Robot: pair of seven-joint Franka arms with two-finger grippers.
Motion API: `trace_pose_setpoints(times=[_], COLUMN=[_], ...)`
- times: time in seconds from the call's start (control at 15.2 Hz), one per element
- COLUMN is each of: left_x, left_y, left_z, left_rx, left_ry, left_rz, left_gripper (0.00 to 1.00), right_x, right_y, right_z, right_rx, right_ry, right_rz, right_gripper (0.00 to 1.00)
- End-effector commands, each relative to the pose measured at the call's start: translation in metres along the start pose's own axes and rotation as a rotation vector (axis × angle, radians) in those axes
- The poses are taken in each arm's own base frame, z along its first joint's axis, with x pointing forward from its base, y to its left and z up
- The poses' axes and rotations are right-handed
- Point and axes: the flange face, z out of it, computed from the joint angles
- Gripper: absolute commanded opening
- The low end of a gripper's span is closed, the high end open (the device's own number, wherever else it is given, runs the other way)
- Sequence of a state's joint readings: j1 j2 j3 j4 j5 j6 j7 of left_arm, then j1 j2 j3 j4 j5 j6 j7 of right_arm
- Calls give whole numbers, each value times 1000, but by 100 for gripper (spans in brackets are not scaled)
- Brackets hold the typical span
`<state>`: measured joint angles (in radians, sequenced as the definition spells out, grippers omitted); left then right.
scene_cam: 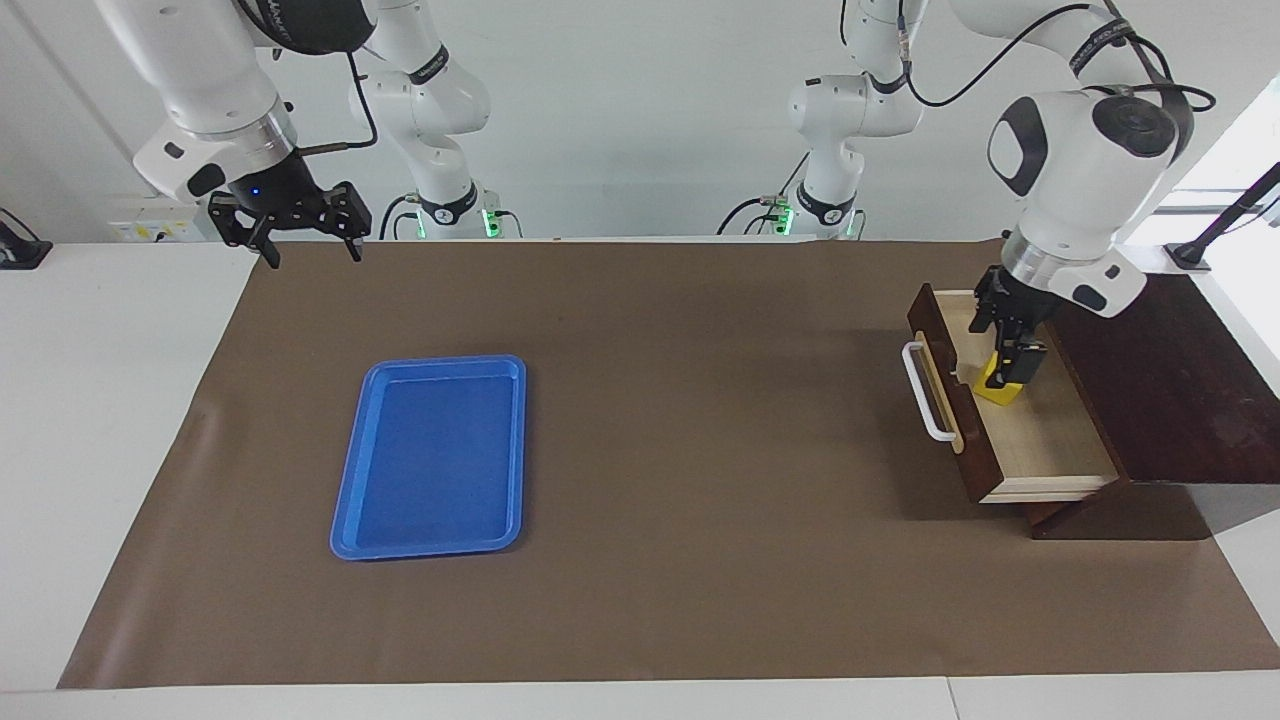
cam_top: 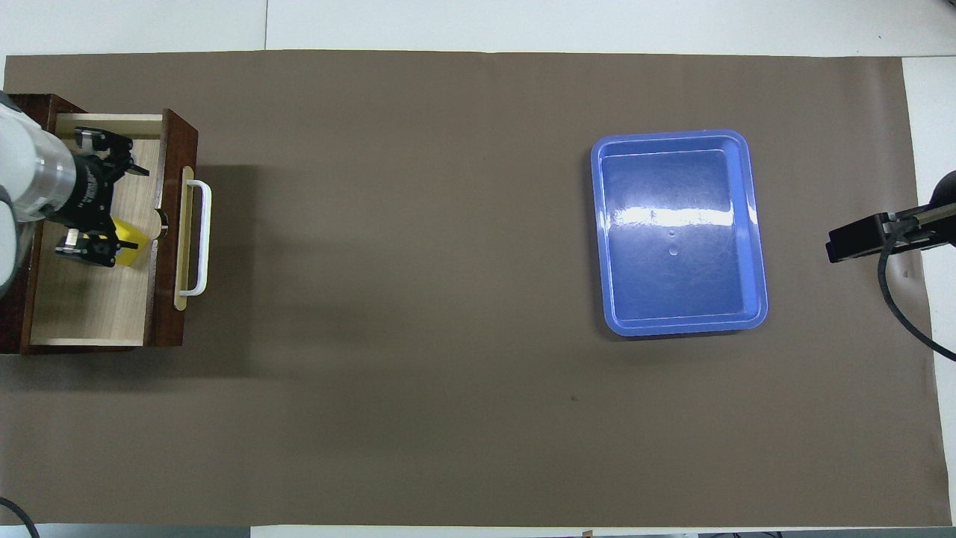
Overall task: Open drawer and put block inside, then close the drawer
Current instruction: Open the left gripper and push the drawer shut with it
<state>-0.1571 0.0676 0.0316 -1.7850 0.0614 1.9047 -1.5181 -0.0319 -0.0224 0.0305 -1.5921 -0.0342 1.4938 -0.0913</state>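
left gripper [scene_cam: 1008, 352] jaws spread over block [scene_cam: 997, 385] in drawer [scene_cam: 1040, 440] — lift clear; push handle [scene_cam: 925, 392] toward 9 o'clock; right gripper [scene_cam: 290, 222] jaws spread, waits.

Flat blue tray [scene_cam: 430, 460] [cam_top: 678, 232] on brown mat [scene_cam: 700, 420] [cam_top: 418, 299], toward right arm's end; white tabletop [scene_cam: 90, 400] around.
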Motion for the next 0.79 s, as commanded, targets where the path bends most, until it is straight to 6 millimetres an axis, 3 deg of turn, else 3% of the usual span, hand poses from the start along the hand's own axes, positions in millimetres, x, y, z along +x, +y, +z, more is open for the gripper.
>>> trace_pose_setpoints(times=[0.0,0.26,0.72], left_x=[-36,-25,69], left_y=[-5,-18,-21], left_z=[32,60,64], left_rx=[54,64,7], left_ry=[17,94,120], left_rz=[-22,-19,-32], left_gripper=[100,100,100], right_x=[2,7,8], right_y=[6,8,9], right_z=[17,23,24], right_rx=[0,19,34], right_ry=[13,39,41], right_rz=[45,49,54], right_gripper=[100,100,100])
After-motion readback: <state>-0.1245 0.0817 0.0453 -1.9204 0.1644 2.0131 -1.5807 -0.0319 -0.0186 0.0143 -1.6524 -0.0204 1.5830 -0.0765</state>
